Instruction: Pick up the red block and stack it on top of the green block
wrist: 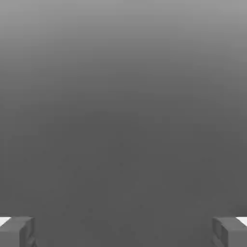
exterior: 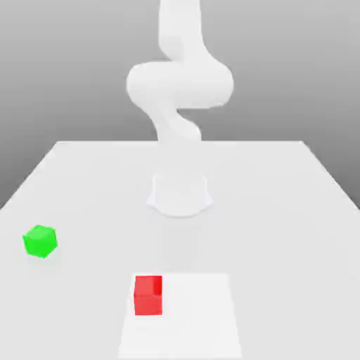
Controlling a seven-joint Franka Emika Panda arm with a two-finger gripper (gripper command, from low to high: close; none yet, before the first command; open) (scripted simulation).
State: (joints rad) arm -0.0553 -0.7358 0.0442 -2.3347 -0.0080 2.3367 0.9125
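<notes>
On table (exterior: 84,183): red block (exterior: 148,294) well apart from green block (exterior: 40,241); claw (wrist: 123,231) spread apart, fingertips (wrist: 17,231) cut off, apparently empty.

A pale white table (exterior: 84,183) stands before a plain grey backdrop (exterior: 63,70).

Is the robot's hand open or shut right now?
Open. In the hand view the hand has its two fingertips far apart at opposite edges, with nothing between them.
</notes>
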